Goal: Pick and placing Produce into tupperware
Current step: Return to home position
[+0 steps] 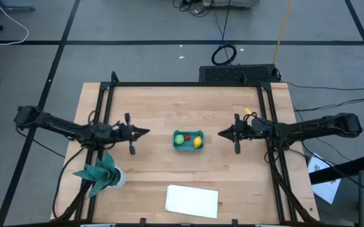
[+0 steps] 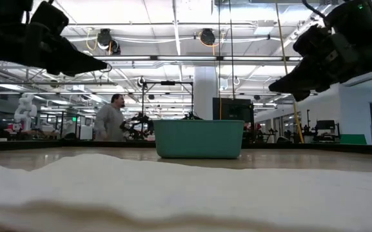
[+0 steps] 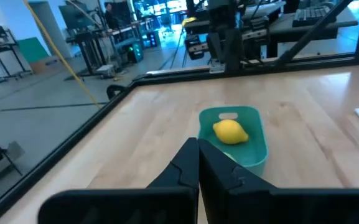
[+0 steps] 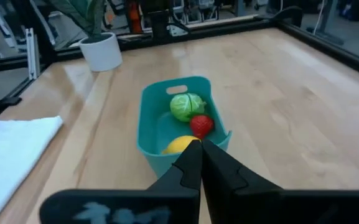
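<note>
Wooden worktop is filling your overhead view, with both arms reaching in from its sides. A white cloth is lying near one edge, and a teal plant is standing under the left arm. Your left claw and right claw are hovering either side of the tupperware, each pinched closed on nothing. Inside it, the green piece, lemon and red piece are sitting together.
</note>
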`<action>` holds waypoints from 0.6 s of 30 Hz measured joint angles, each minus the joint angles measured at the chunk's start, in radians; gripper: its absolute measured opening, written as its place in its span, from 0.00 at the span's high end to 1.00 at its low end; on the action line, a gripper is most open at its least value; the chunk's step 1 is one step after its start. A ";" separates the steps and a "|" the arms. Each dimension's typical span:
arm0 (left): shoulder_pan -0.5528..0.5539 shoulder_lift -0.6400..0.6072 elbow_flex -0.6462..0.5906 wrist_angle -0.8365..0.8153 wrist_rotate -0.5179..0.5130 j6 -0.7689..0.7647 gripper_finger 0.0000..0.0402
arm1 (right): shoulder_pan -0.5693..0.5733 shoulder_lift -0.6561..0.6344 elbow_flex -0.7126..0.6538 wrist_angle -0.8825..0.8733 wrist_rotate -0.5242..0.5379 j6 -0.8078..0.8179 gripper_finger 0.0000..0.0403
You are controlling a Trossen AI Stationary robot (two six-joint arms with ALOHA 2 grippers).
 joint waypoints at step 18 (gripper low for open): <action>-0.109 -0.313 -0.051 -0.223 -0.145 0.029 1.00 | 0.109 -0.313 -0.083 -0.092 0.119 -0.105 1.00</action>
